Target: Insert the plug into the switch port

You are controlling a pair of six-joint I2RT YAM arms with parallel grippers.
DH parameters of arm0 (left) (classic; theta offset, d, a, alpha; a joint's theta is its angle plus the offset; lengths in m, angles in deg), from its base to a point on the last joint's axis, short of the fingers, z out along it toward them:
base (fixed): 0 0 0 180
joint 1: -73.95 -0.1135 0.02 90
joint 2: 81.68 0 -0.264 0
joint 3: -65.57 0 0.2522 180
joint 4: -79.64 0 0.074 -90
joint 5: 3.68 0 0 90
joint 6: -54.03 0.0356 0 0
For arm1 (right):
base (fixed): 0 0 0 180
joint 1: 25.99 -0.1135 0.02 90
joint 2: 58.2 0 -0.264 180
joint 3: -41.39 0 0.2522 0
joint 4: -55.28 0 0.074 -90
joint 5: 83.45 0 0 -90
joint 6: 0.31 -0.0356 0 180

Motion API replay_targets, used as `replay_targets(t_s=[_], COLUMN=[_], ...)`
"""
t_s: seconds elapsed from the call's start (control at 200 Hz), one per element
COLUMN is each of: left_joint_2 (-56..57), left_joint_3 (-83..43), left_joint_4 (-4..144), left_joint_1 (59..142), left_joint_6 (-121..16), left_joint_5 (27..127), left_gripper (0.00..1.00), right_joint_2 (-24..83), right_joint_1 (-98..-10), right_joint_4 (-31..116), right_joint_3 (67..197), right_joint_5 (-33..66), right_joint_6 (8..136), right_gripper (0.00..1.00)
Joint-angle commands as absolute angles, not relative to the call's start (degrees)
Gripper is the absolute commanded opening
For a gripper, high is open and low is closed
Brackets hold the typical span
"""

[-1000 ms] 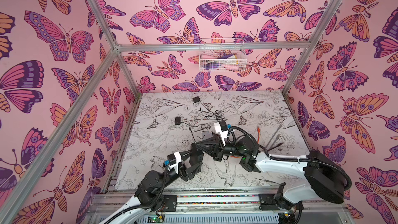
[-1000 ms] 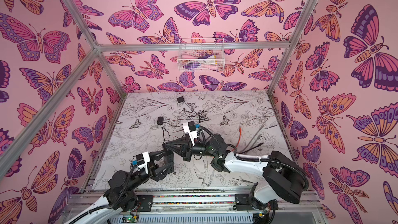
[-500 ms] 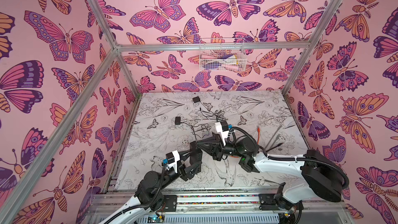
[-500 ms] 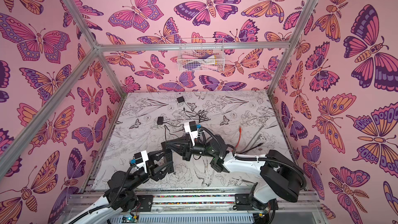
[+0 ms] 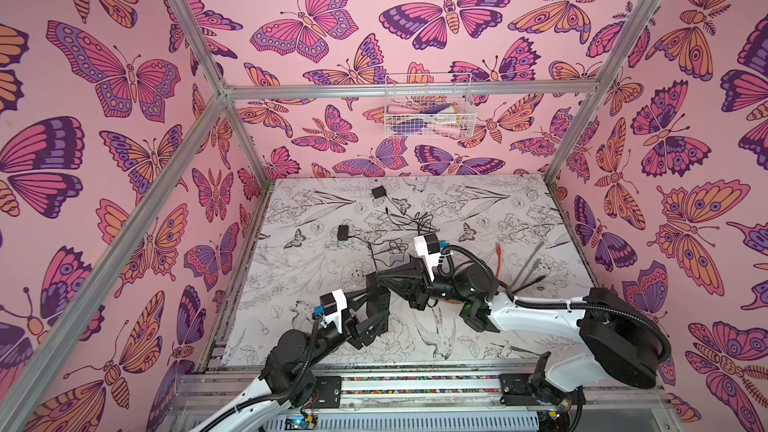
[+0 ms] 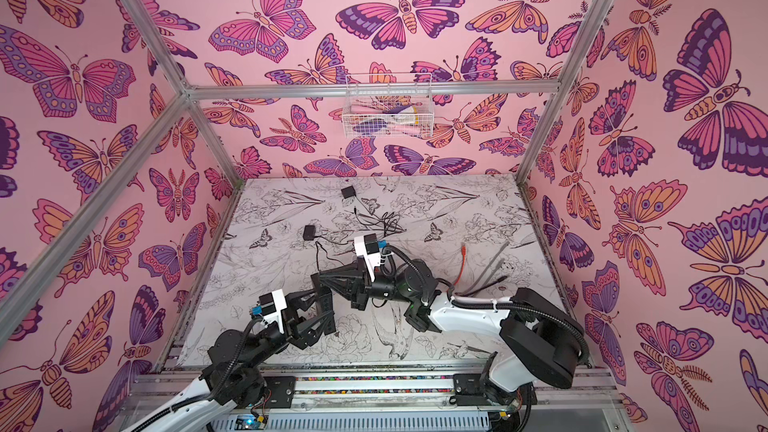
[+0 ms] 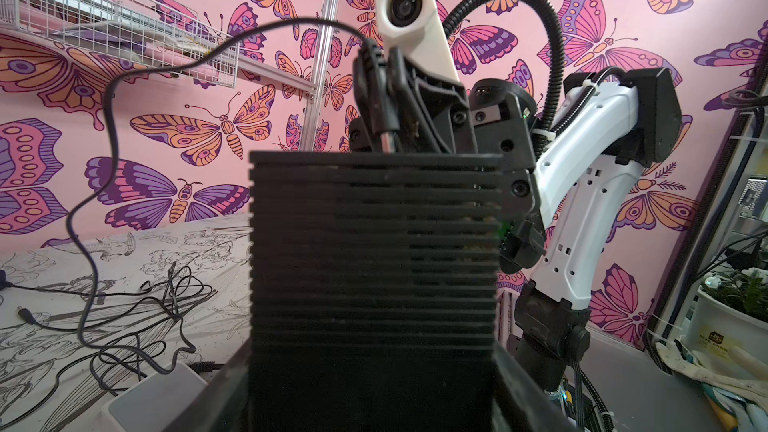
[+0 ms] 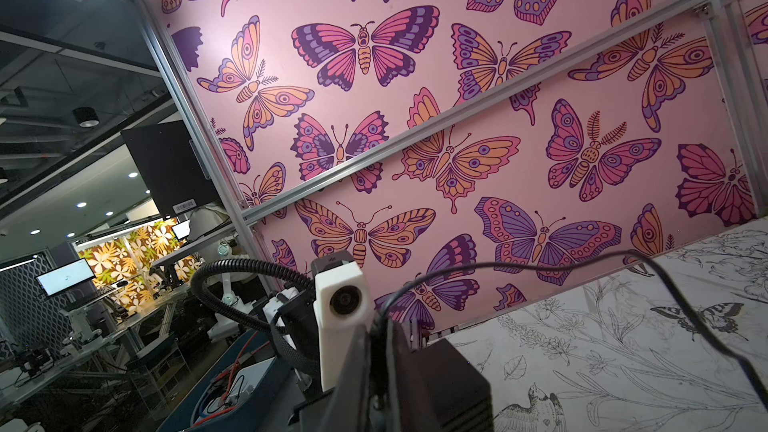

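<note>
Pink walls (image 5: 124, 139) printed with butterflies close in the cell on three sides, braced by an aluminium frame (image 5: 411, 89). A wire basket (image 5: 428, 114) hangs on the back wall. The table (image 5: 478, 209) is covered in black-and-white flower sketches. On it lie two black adapters (image 5: 378, 192) (image 5: 343, 232), a tangle of cables (image 5: 411, 222), a grey box (image 5: 397, 259) and an orange lead (image 5: 497, 259).

Both top views show the two arms meeting near the table's front middle, but the black fingers hide the plug there. The left wrist view shows it: the right pincer (image 7: 384, 126) is clamped tight on the plug (image 7: 380, 93), with its cable (image 7: 108, 126) looping away to the table. The right wrist view looks past the frame to an office with lit monitors (image 8: 66, 276).

The switch (image 5: 380, 288) is a ribbed black box, raised off the table and standing on end. The left pincer (image 5: 376, 305) grips it across its width with the jaws set wide. The plug is slim and black and points down at the switch's upper edge. Whether it sits in a port cannot be told.
</note>
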State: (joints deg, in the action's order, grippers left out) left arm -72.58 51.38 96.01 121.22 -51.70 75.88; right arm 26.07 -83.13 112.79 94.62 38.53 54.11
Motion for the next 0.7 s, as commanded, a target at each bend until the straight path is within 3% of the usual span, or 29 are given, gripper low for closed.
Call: replay_targets(t_s=[0.0,0.135,0.696], left_joint_2=[-73.95,-74.75,-81.45], left_joint_3=[52.95,52.95,52.78], left_joint_4=[105.78,105.61,103.02], left_joint_1=[121.15,121.15,121.15], left_joint_6=[-52.36,-52.58,-52.81], left_joint_5=[78.14,78.58,81.35], left_gripper=[0.0,0.0,0.0], right_joint_2=[24.68,22.42,23.31], right_joint_1=[-84.39,-84.7,-85.39], right_joint_4=[99.44,92.87,90.04], right_joint_3=[95.2,95.39,93.85], right_joint_5=[42.38,41.05,39.68], right_joint_6=[59.96,64.29,66.97], right_gripper=[0.0,0.0,0.0])
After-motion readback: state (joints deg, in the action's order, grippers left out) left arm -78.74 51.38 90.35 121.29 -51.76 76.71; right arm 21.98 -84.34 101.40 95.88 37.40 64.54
